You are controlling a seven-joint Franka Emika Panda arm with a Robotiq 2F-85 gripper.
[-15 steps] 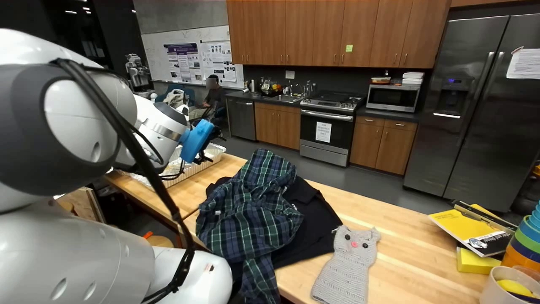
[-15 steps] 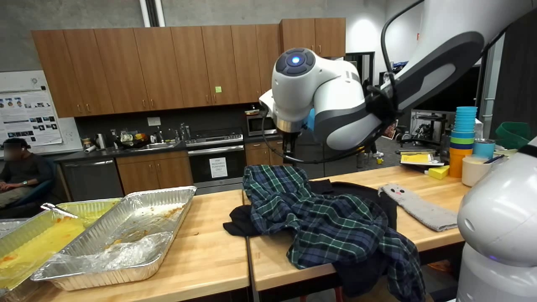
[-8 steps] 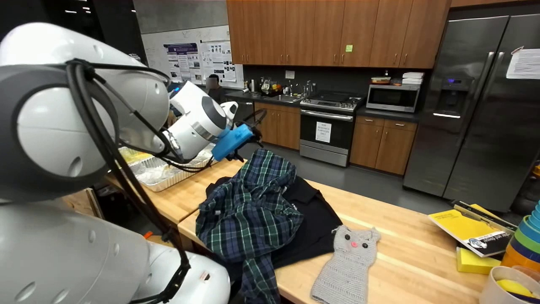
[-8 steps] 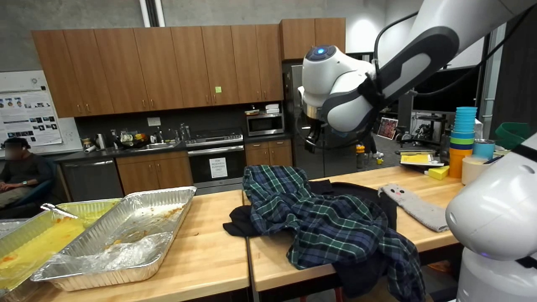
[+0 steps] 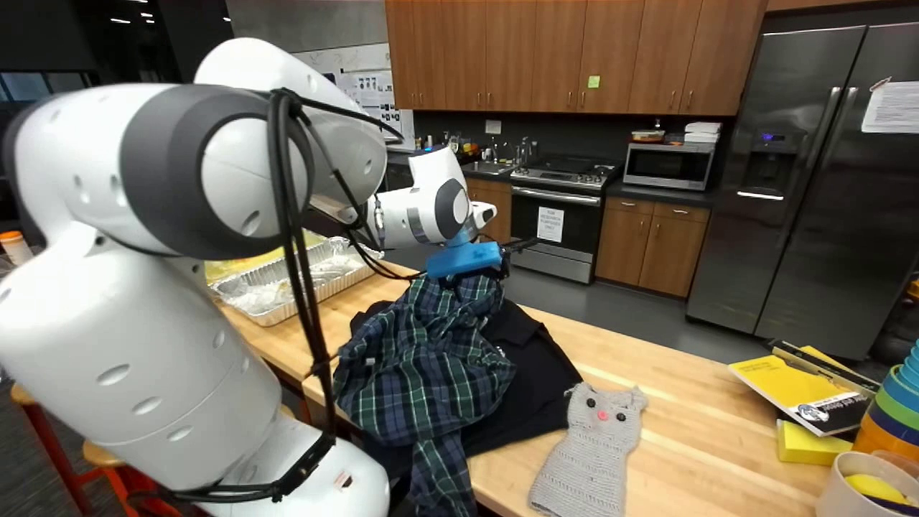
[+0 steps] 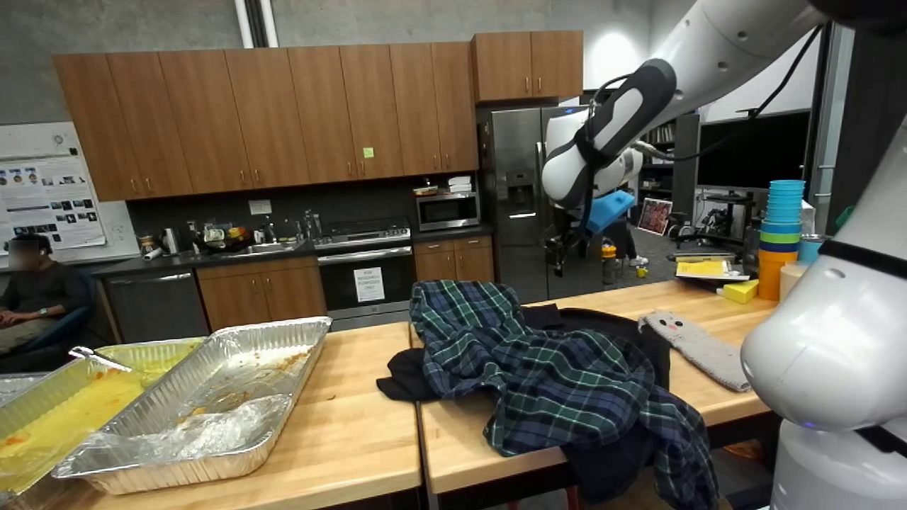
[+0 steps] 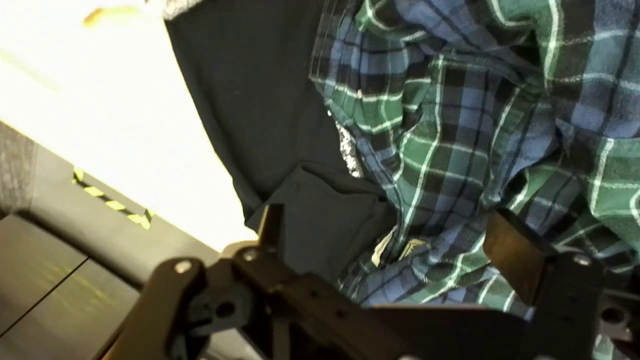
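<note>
My gripper (image 7: 387, 232) hangs above a plaid shirt (image 7: 445, 150) and the black cloth (image 7: 250, 95) beneath it, fingers (image 7: 517, 255) spread wide apart, tips clear of the fabric. Looking down between them in the wrist view, I see a folded corner of the black and the shirt's near folds; a white speckled patch (image 7: 348, 150) shows where the two meet.

Shirt is green and blue with pale lines, rumpled on a wooden table (image 5: 689, 380). Part of it hangs over the table edge, some of the cloth with it. A flap of the cloth crosses onto the neighbouring table (image 6: 361, 425).

My arm (image 6: 822, 340) reaches out over the table, a blue block (image 5: 465, 260) mounted near its end.

Just beside the black cloth: a grey knitted cat (image 5: 596, 452), lying flat, pink nose up. Farther along: a yellow magazine (image 5: 797, 388), a yellow block (image 5: 811, 444), stacked cups (image 6: 779, 234), and a cream cup (image 5: 836, 499) with something yellow inside; I cannot make out what.

On the neighbouring table: a foil tray (image 6: 181, 473) with food scraps (image 6: 287, 363) and crumpled film (image 6: 205, 432), next to another tray (image 6: 49, 393) holding yellow food (image 6: 99, 404) and a utensil (image 6: 103, 358), handle over the rim.

Background: a seated person (image 6: 35, 290), a stove (image 5: 551, 267) with a paper sign (image 5: 551, 224) on its door, a microwave (image 5: 664, 165), a tall steel fridge (image 5: 754, 273), wall cabinets (image 6: 276, 113).
</note>
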